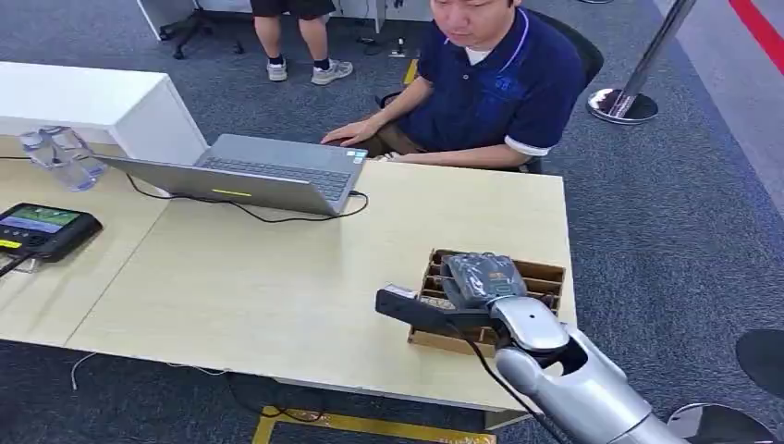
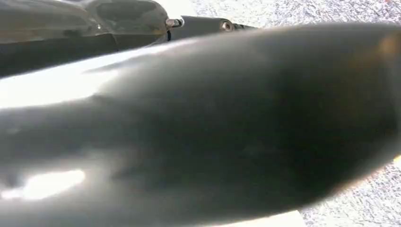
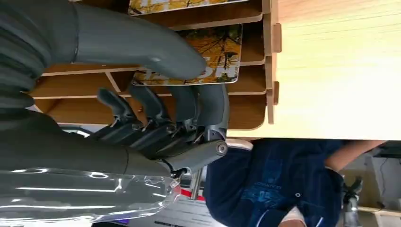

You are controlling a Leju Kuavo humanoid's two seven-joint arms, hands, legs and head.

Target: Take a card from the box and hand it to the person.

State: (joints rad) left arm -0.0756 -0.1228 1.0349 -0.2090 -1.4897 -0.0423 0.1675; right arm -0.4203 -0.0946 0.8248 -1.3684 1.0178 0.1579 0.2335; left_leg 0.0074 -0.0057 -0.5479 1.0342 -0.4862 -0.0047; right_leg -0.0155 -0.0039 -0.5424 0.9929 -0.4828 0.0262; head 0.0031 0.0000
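Right hand [image 1: 479,277] sits over the slotted box [image 1: 545,276] at the tabletop's right front corner, across the table from the person [image 1: 499,79] so the handover reach is long. Right wrist view adds what the head view hides: thumb and fingers [image 3: 156,106] closing around a yellow card [image 3: 215,52] in its slot; firm grasp cannot be told.

Box slots: right hand [image 1: 478,277] sits over the wooden box [image 1: 545,275], its dividers close around the fingers [image 3: 156,106]
Toward person: bare table [image 1: 277,277] between box and person [image 1: 499,83]
Far left: laptop [image 1: 268,171], cable
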